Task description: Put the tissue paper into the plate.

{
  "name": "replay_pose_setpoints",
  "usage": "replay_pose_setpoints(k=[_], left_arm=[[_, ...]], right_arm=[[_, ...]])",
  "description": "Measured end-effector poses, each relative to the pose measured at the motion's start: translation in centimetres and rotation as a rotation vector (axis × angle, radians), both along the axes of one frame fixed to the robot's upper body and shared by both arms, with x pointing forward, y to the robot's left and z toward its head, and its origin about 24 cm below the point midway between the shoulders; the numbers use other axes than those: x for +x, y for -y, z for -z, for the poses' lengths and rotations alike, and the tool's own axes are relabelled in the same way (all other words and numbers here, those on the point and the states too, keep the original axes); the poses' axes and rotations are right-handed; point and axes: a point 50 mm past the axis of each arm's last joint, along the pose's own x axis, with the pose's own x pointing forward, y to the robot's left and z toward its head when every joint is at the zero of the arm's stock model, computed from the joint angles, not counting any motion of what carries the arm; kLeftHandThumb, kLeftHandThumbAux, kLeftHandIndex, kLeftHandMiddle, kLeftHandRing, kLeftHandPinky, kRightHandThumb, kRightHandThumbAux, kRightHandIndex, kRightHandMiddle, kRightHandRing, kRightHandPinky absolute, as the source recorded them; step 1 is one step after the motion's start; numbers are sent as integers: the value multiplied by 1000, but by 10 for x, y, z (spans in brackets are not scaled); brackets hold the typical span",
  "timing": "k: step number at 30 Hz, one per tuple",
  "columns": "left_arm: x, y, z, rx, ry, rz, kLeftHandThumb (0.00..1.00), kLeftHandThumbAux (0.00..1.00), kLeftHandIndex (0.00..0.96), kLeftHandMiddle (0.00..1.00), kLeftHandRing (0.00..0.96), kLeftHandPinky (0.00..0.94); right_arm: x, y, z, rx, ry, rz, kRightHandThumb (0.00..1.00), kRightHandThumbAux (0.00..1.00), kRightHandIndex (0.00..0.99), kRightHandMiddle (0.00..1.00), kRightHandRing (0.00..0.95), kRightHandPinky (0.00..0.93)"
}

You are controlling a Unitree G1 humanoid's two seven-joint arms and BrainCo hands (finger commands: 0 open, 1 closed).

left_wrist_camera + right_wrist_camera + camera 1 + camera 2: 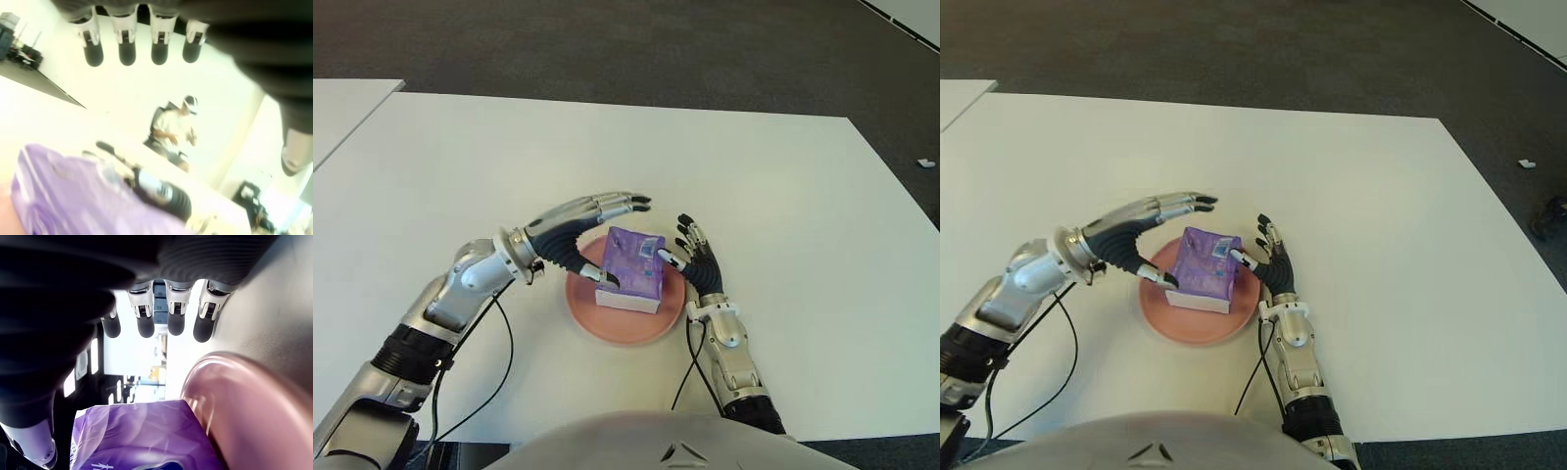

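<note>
Tissue paper pack [632, 269] already sits on the pink plate [607, 328], mid white surface [783, 196]. Left hand [582, 230] arches over its left side, fingers spread, grasping nothing. Right hand [693, 257] stands just beside its right edge, fingers extended, also released. Placement looks done; next move: pull the left hand clear without nudging the pack.
</note>
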Motion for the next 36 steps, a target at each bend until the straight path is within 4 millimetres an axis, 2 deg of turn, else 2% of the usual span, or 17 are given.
replay_pose_setpoints(k=[6, 10, 12, 16, 19, 21, 28, 32, 34, 36], left_arm=[[-1, -8, -3, -151, -112, -36, 135, 544, 0, 0, 0, 1], [8, -15, -7, -271, -159, -63, 105, 570, 0, 0, 0, 0], [10, -23, -14, -318, -134, -91, 56, 555, 0, 0, 0, 0], [10, -39, -33, -425, -58, -169, 31, 473, 0, 0, 0, 0], [12, -47, -37, -551, -66, -236, 40, 424, 81, 9, 0, 0], [14, -51, -35, -657, -89, -274, 56, 407, 196, 31, 0, 0], [21, -62, -17, -847, -152, -407, 118, 430, 362, 98, 1, 0], [23, -63, -8, -897, -176, -457, 154, 442, 388, 111, 6, 0], [25, -60, 2, -900, -188, -482, 157, 439, 373, 103, 3, 0], [25, -56, 16, -888, -207, -516, 134, 439, 305, 86, 1, 0]], right_arm=[[0, -1, -1, 15, 1, 0, 0, 664, 0, 26, 0, 0], [0, -1, -1, 23, -8, -1, 0, 659, 0, 25, 0, 0], [0, -2, -1, 28, -11, -5, 0, 658, 0, 25, 0, 0], [-2, -3, -2, 36, -11, -4, 0, 661, 0, 26, 0, 0], [-2, -2, -2, 36, -11, -3, 0, 668, 0, 29, 2, 0], [-2, -2, -2, 35, -11, -3, 0, 673, 0, 31, 4, 0], [-2, -3, -1, 40, -14, -2, 0, 681, 0, 36, 9, 6], [-2, -4, -1, 43, -14, 0, 0, 682, 0, 36, 9, 6], [-2, -4, -1, 45, -13, 0, 0, 683, 0, 36, 9, 7], [-2, -4, -2, 47, -13, 0, 0, 683, 0, 36, 9, 7]])
